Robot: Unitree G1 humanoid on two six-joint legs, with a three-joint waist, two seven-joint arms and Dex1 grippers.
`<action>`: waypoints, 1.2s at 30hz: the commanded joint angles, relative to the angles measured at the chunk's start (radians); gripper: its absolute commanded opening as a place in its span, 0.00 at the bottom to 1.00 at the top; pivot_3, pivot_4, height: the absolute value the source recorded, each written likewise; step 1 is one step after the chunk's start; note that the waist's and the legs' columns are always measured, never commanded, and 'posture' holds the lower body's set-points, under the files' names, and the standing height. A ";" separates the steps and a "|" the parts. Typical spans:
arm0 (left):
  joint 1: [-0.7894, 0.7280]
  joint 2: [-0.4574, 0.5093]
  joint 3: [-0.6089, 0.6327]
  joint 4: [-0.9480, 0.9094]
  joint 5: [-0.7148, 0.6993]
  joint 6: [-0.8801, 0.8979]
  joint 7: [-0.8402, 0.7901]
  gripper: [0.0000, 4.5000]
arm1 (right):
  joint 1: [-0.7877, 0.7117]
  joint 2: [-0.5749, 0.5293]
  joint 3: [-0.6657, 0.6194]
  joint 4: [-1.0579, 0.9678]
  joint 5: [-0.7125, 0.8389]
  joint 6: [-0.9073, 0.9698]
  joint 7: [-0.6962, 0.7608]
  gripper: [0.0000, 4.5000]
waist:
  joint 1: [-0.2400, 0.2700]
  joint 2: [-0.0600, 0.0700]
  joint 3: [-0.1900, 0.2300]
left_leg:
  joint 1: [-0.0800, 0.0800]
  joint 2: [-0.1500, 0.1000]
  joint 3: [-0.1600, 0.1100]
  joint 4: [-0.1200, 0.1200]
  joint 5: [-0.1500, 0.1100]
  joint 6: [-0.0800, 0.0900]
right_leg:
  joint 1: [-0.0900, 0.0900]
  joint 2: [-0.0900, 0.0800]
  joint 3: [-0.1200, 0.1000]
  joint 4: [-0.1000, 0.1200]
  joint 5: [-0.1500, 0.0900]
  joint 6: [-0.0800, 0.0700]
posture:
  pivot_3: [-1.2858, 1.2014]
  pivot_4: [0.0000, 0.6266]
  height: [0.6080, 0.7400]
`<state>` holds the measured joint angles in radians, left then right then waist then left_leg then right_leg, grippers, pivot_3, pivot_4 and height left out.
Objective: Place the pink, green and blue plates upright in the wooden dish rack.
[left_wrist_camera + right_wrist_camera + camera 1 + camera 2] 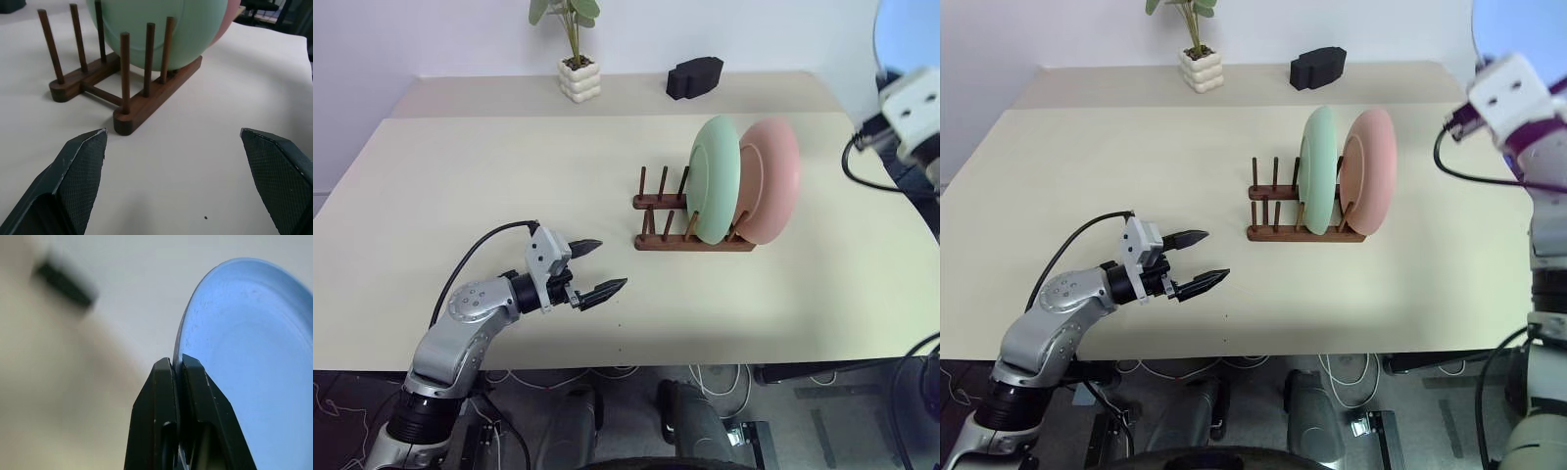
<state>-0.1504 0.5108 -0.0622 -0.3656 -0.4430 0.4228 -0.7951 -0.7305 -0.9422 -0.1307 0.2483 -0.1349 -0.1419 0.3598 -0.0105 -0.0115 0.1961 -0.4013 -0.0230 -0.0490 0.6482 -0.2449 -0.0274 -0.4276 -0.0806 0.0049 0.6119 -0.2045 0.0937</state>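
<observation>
Right wrist view: right fingers (177, 369) clamp the blue plate (249, 362) rim; left fingers (592, 267) spread.

You see the left tool (597, 266) hovering low over the counter (460, 186), its fingers spread apart, well left of the wooden dish rack (690, 223). In the rack the green plate (716, 179) and pink plate (770, 180) stand upright side by side. A blue plate (905, 31) edge shows at the top right corner.
</observation>
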 commanded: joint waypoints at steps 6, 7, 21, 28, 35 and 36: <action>0.015 0.005 0.020 -0.025 0.010 -0.026 0.011 1.00 | -0.101 0.156 0.045 -0.292 0.279 0.036 0.208 0.00 | -0.009 0.000 0.000 | 0.001 0.001 0.001 0.000 0.000 0.000 | 0.000 0.000 0.001 0.001 0.000 0.000 | 0.52 0.24 0.97; 0.016 0.007 0.023 -0.023 0.011 -0.027 0.013 1.00 | -0.097 0.179 0.043 -0.330 0.339 0.068 0.240 0.00 | -0.008 0.000 0.000 | 0.001 0.001 0.000 0.000 0.000 0.000 | 0.000 0.001 0.001 0.001 0.000 0.000 | 0.52 0.24 0.97; 0.039 0.040 0.069 0.004 0.024 -0.049 0.015 1.00 | -0.002 0.534 0.001 -0.752 1.234 0.701 -0.012 0.00 | -0.002 0.000 0.000 | 0.001 0.003 -0.006 0.000 0.000 0.001 | 0.000 0.000 0.000 0.002 0.000 0.000 | 0.52 0.24 0.97; 0.043 0.046 0.074 0.006 0.024 -0.052 0.014 1.00 | 0.085 0.642 -0.018 -0.736 1.469 0.778 -0.264 0.00 | -0.003 0.000 0.000 | 0.001 0.003 -0.005 0.000 0.000 0.001 | 0.000 0.000 0.000 0.001 0.000 0.000 | 0.52 0.24 0.97; 0.042 0.052 0.074 0.009 0.024 -0.053 0.016 1.00 | 0.134 0.652 -0.025 -0.723 1.568 0.801 -0.357 0.00 | -0.004 0.000 0.000 | 0.001 0.003 -0.005 0.000 0.000 0.001 | 0.000 0.000 0.001 0.001 0.000 0.000 | 0.52 0.24 0.97; 0.042 0.053 0.074 0.010 0.024 -0.053 0.017 1.00 | 0.138 0.652 -0.021 -0.722 1.575 0.805 -0.364 0.00 | -0.004 0.000 0.000 | 0.001 0.003 -0.005 0.000 0.000 0.001 | 0.000 0.000 0.000 0.001 0.000 0.000 | 0.52 0.24 0.97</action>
<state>-0.1101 0.5553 -0.0139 -0.3448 -0.4224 0.3860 -0.7812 -0.5904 -0.2903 -0.1377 -0.4477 1.4044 0.6654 0.0056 -0.0144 -0.0116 0.1962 -0.4007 -0.0202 -0.0535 0.6479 -0.2453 -0.0267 -0.4280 -0.0805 0.0054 0.6132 -0.2045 0.0933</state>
